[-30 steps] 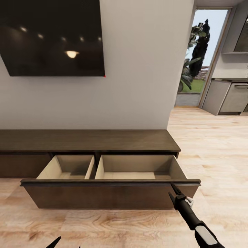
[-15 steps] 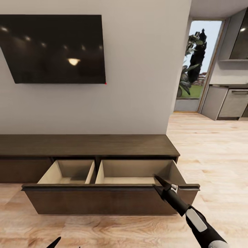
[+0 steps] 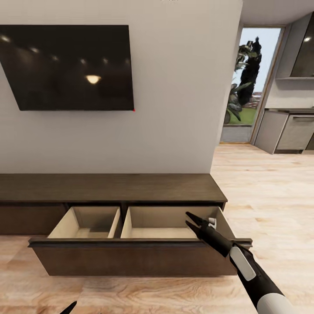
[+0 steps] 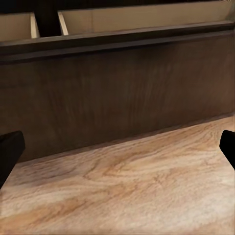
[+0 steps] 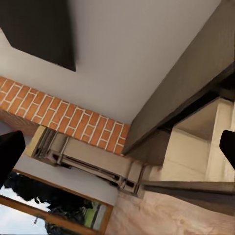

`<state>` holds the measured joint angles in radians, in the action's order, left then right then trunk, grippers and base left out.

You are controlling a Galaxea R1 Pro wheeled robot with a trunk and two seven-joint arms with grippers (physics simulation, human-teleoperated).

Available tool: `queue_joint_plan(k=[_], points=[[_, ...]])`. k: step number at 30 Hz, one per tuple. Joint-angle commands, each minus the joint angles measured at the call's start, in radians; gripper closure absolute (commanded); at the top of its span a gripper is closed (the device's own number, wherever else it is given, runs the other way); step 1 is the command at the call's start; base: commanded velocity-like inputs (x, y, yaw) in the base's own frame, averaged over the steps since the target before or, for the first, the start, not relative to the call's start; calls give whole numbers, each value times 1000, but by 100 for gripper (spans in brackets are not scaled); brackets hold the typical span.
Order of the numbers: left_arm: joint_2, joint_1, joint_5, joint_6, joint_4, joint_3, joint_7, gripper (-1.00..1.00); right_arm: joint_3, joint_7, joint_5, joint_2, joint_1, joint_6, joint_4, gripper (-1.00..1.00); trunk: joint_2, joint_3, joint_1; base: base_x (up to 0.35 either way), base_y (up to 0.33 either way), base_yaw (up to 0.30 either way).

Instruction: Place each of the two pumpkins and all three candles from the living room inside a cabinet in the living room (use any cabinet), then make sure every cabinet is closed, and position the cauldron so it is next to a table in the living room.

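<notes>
The long dark-brown cabinet (image 3: 109, 187) runs along the wall, and its wide drawer front (image 3: 131, 259) is pulled out. Two pale beige compartments show inside, one on the left (image 3: 87, 220) and one on the right (image 3: 161, 220); what I see of both is bare. My right gripper (image 3: 187, 219) hovers over the right compartment, open with nothing between its fingers (image 5: 10, 149). My left gripper (image 3: 85, 310) hangs low in front of the drawer front (image 4: 117, 83), open and empty, with its fingers (image 4: 10, 147) far apart. The pumpkins, candles, cauldron and table are out of view.
A black TV (image 3: 69, 65) hangs on the wall above the cabinet. Light wood floor (image 3: 270, 196) stretches right toward a glass door (image 3: 246, 83) and grey kitchen units (image 3: 283, 131). A brick column (image 5: 58, 112) appears in the right wrist view.
My right gripper has risen from in front of the drawer's right end and moved left over the right compartment. The head view has shifted slightly, so the scene sits lower.
</notes>
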<state>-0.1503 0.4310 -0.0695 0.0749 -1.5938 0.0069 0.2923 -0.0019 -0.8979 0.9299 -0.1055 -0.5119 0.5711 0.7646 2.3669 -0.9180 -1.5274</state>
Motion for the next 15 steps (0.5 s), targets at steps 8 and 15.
queue_joint_plan(k=[8, 15], points=[[0, 0, -7, -1, 0, 1, 5, -100, 3, 5, 1, 0, 5, -27, 46, -100, -56, 24, 31, 0, 0, 0], [0, 0, -7, -1, 0, 1, 5, -100, 1, -1, 1, 2, 6, -30, 48, -100, -105, 46, 58, 0, 0, 0]])
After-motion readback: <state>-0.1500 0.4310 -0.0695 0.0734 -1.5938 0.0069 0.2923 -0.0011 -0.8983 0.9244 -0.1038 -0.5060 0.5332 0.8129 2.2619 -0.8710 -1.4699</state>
